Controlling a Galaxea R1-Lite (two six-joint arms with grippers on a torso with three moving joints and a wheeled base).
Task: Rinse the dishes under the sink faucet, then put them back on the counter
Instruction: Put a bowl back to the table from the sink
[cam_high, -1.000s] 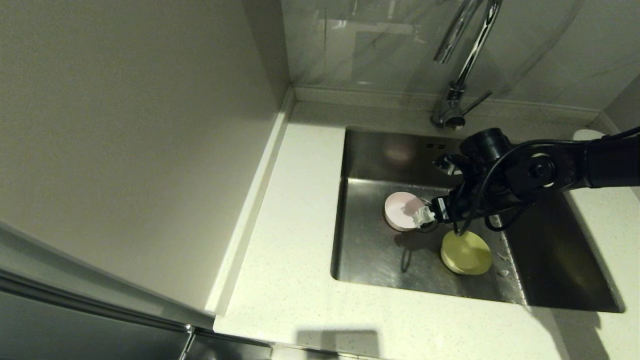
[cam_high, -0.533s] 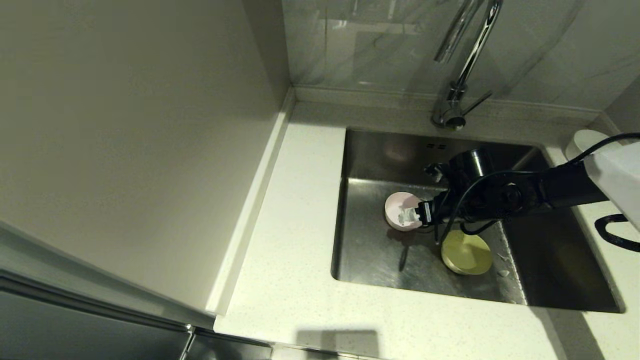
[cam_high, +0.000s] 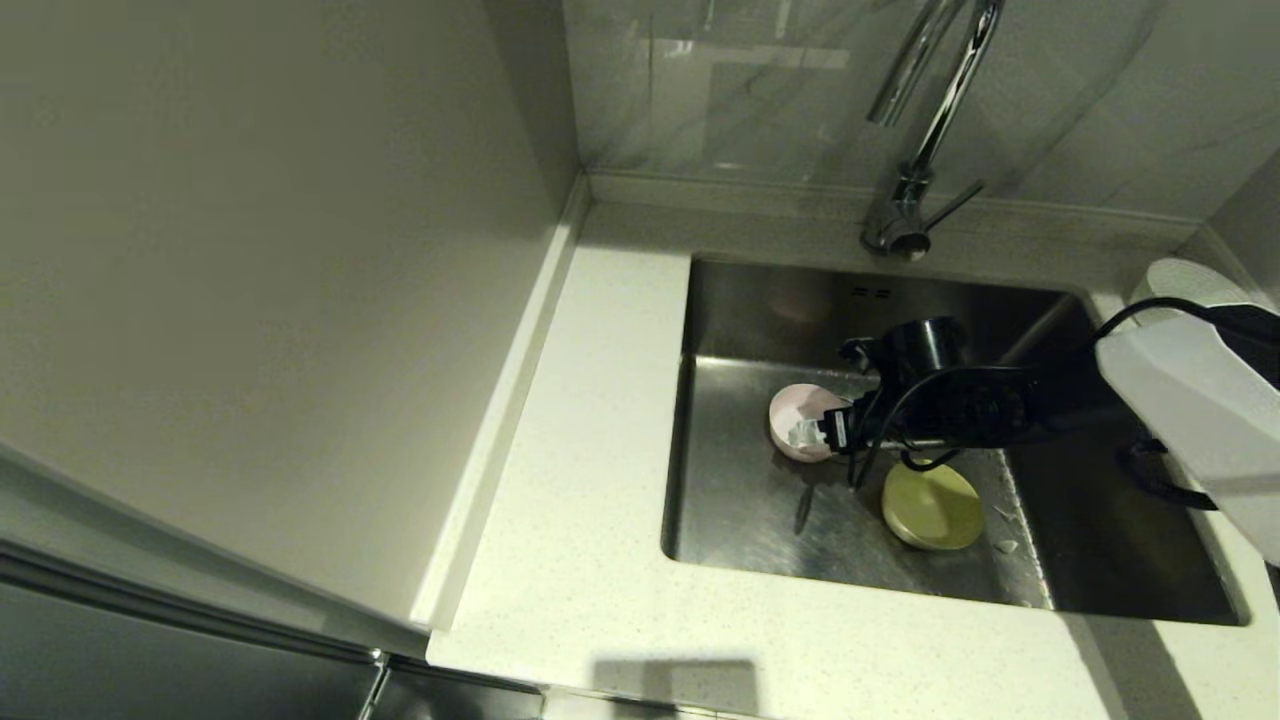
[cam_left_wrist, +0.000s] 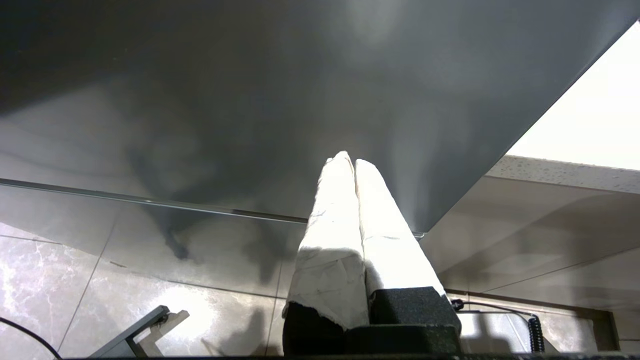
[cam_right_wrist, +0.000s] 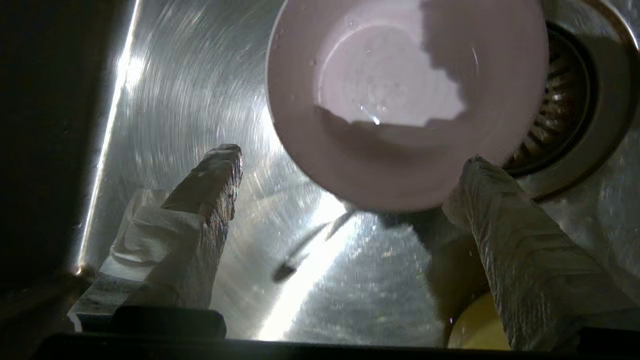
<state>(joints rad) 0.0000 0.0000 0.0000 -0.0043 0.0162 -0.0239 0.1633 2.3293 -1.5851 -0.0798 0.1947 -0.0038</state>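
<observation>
The worktop (cam_high: 590, 560) is an off-white speckled surface that surrounds the sink (cam_high: 1120, 560) on the near, left and right sides. The sink is a rectangular stainless-steel basin set into it. The sink faucet (cam_high: 925, 130), a chrome gooseneck with a thin side lever, rises from the raised back edge behind the basin.

The right arm reaches in from the right, low over the basin floor. The right end effector (cam_high: 812, 432) sits at the pale pink bowl (cam_high: 795, 415), with its wrapped fingers (cam_right_wrist: 210, 200) spread wide apart. In the right wrist view the pink bowl (cam_right_wrist: 380, 95) lies ahead of and between the fingertips, upright, with water drops inside. Whether either finger touches its rim cannot be told. The round strainer drain (cam_right_wrist: 565, 115) lies just beside the bowl.

The yellow-green bowl (cam_high: 932, 506) rests on the basin floor, nearer the front wall and apart from the pink bowl.

The left end effector (cam_left_wrist: 350, 165) is parked away from the sink, fingers pressed together and empty.
</observation>
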